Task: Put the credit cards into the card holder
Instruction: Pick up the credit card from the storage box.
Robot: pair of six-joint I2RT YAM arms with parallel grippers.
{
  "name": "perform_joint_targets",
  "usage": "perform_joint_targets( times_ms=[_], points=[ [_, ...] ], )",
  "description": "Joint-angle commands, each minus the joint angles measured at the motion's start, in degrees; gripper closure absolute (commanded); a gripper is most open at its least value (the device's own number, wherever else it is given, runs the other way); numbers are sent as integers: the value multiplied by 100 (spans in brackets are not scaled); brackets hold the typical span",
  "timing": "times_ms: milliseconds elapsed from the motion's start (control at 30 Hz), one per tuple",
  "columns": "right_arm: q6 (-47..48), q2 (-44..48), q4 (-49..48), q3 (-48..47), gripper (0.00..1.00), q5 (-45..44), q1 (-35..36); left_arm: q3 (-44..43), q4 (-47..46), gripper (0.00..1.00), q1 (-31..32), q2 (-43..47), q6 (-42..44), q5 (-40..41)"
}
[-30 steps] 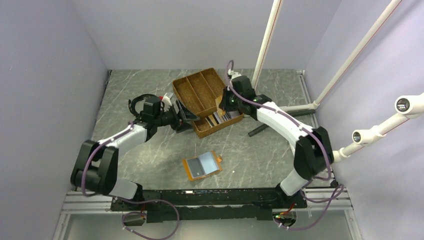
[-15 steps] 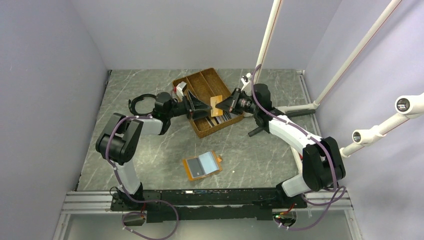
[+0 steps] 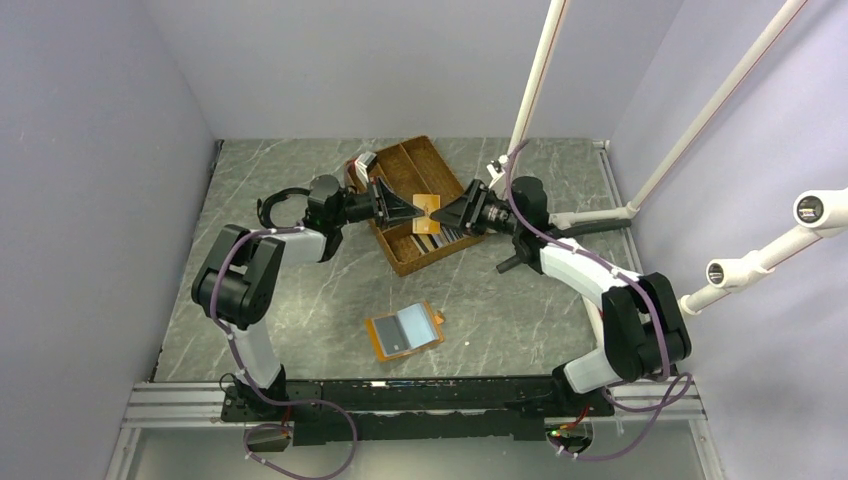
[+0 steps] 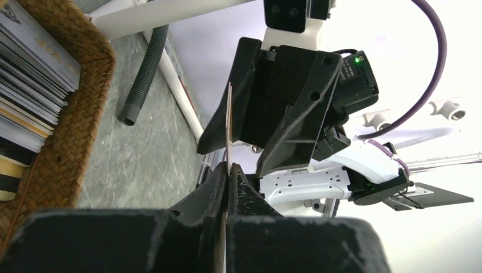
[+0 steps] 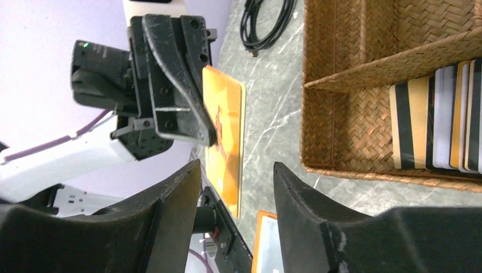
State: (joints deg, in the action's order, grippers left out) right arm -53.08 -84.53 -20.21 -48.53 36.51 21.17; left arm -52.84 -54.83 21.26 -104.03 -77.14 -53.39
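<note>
Now underway: a mid-air hand-over of a thin orange plastic card (image 3: 427, 203) from the right arm to the left, above the brown divided wicker tray (image 3: 398, 168).
Left fingers (image 3: 412, 208): closed on the orange card. The left wrist view shows its lower edge pinched between the tips and the card standing upright.
Right fingers (image 3: 445, 213): spread apart, one on each side of the card. In the right wrist view they are not pinching it.
Card's place: lifted clear of the tray, at 12 o'clock from the desk's middle. The left arm reaches in from 9 o'clock and the right from 3 o'clock.
Card holder: the small orange-tan leather card holder (image 3: 404, 331) lies open, lining up, on the grey marbled desk (image 3: 300, 290). It is at 6 o'clock from the tray and well apart from both arms.
Done so far: one card is out of the tray. Whether any card already sits in the holder, I cannot tell.
Left to do: carry this card to the holder and slide it in. The striped stack of plastic cards (image 3: 440, 238) in the tray's 6 o'clock compartment is untouched.
Changed: a second ago the right fingers held the card low at the tray while the left fingers stood open at its 9 o'clock side. Half a second ago the right grip was shut and the left fingers were closing in. Now the grips have swapped, and the holder has not moved.
</note>
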Motion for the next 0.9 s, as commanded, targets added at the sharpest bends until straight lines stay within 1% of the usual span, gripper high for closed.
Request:
perform_joint_targets(
  times_ms=[0,67,133,200,367,467,567,667,867],
  points=[
    [-210,376,-635,237,47,349,-218,-111,-509,96,-86,-104,18,-398],
    [-275,332,-927,305,48,511,-239,-113,-981,97,-87,-205,-270,-508],
    [-320,284,-1083,311,56,637,-249,-85,-1326,98,-87,-303,-500,-551],
    [-307,277,-1144,326,61,638,-253,-52,-1608,98,-87,-369,-704,-554],
    [-126,292,-941,261,74,573,-271,-40,-1526,99,-95,-278,-649,-565],
    [-17,259,-842,216,78,536,-271,-51,-1539,99,-95,-223,-671,-585],
    [-66,188,-948,207,80,573,-271,-52,-1727,99,-95,-237,-828,-603],
    [-55,202,-907,215,85,512,-278,-33,-1923,99,-95,-251,-959,-618],
    [-100,209,-951,271,87,487,-317,-15,-1874,99,-95,-132,-931,-667]
  ],
)
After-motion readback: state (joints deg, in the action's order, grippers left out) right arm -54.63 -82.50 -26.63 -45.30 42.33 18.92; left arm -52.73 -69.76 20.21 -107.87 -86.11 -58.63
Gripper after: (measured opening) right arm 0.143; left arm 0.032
